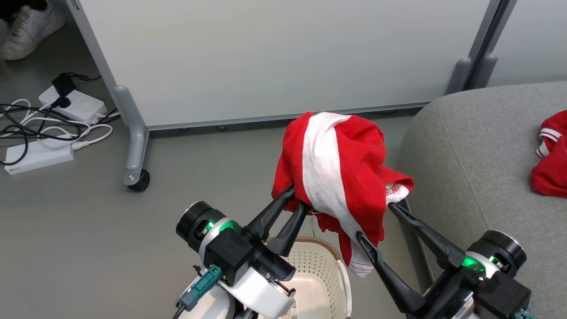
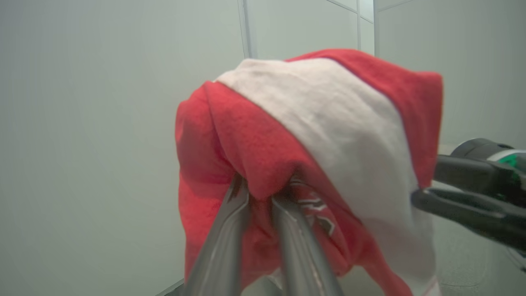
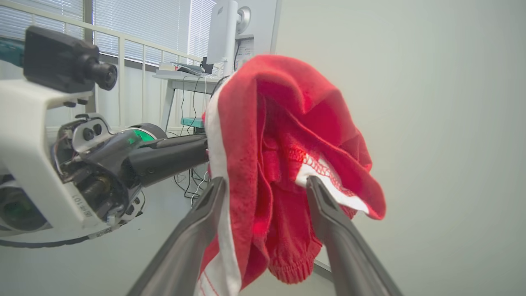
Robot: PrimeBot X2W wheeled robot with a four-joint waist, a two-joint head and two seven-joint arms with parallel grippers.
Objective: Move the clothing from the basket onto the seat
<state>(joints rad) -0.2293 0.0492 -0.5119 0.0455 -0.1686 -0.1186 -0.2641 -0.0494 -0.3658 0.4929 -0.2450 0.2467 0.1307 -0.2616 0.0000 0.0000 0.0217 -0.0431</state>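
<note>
Left hand (image 1: 297,199) clenches a red garment (image 1: 341,177) above the basket (image 1: 315,266). Right hand (image 1: 375,221) is splayed around it, not gripping. A second garment (image 1: 551,155) already lies on the seat (image 1: 465,155). The basket seems empty.

1. A pale partition panel (image 1: 283,57) stands upright on the grey floor (image 1: 66,230).
2. The grey leg (image 1: 133,133) at the panel's left end rests on a black caster (image 1: 139,180).
3. Left of that leg lies a white power strip (image 1: 73,104) with a black plug (image 1: 63,84) at its far end.
4. A second white power strip (image 1: 37,156) lies further left of the leg, with black and white cables (image 1: 48,128) tangled between the two strips.
5. A white shoe (image 1: 29,29) stands past the panel's upper left corner.
6. Another pale panel (image 1: 536,40) adjoins the first panel's right end.
</note>
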